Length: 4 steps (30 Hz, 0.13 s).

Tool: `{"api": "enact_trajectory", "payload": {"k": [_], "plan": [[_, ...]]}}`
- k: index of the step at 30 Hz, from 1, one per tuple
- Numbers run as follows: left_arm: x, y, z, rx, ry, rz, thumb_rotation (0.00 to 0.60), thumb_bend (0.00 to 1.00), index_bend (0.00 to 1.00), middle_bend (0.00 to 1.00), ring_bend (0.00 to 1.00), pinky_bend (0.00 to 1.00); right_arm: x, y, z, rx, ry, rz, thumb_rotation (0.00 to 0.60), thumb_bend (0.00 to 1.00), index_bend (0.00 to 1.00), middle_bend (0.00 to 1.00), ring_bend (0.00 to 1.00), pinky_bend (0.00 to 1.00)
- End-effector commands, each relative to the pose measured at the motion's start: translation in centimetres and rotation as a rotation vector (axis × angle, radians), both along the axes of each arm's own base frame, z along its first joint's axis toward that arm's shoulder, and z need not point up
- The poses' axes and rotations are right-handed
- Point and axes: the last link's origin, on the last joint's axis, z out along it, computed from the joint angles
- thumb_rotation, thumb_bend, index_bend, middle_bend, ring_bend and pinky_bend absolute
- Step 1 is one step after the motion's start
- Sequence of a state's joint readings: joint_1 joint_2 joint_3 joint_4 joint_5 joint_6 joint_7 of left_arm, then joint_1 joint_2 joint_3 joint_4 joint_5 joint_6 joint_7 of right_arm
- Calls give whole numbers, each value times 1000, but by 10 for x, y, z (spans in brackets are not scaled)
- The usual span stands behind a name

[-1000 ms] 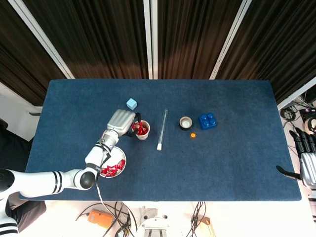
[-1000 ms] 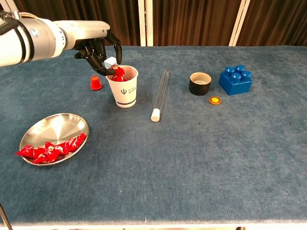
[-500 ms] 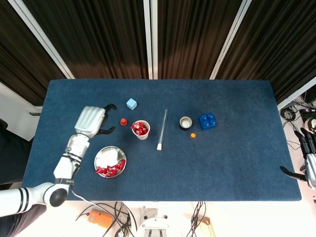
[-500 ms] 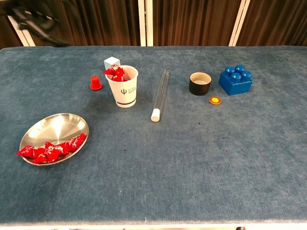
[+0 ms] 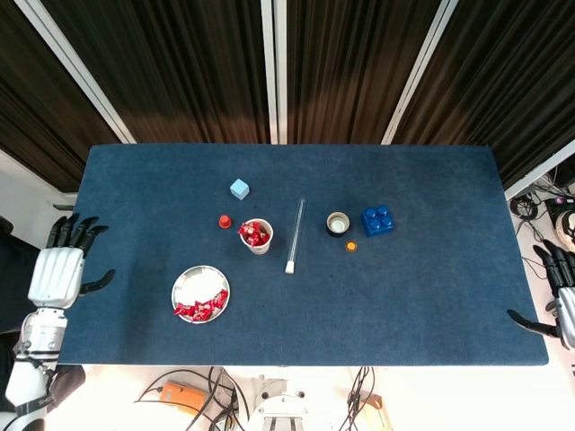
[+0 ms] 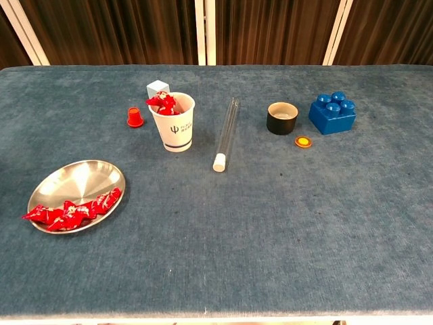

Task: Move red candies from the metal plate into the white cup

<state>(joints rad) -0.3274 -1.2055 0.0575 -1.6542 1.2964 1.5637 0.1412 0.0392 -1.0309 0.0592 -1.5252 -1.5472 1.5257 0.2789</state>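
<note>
The metal plate (image 5: 192,284) (image 6: 74,181) lies near the table's front left, with several red candies (image 5: 203,308) (image 6: 70,210) along its near rim. The white cup (image 5: 259,239) (image 6: 175,128) stands upright behind it and has red candies (image 6: 163,103) heaped in its mouth. My left hand (image 5: 61,268) hangs off the table's left edge, fingers spread and empty, seen only in the head view. At the right edge, my right hand (image 5: 561,303) is also off the table, fingers apart with nothing in it. Neither hand appears in the chest view.
A small red cap (image 6: 135,117) and a light blue cube (image 6: 157,88) sit left of and behind the cup. A clear tube (image 6: 226,132) lies to its right. Further right are a black cup (image 6: 282,118), an orange disc (image 6: 303,141) and a blue brick (image 6: 332,112).
My left hand has let a candy go into the cup and pulled back leftward off the table. The right hand has stayed at the right edge.
</note>
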Motion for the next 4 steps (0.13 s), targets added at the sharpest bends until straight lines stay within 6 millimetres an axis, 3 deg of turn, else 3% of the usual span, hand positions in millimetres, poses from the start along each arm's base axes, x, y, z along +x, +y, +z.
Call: {"api": "enact_trajectory", "payload": {"k": [1,4], "plan": [[-23,-31,2,6,-11,34,600,121,217,117,0,0,4,4,-8,12,-4,28,600,173,0,0,0,0],[-36,-44,5,31,-9,50,600,121,217,112,0,0,9,5,-14,22,-10,53,600,173,0,0,0,0]]}}
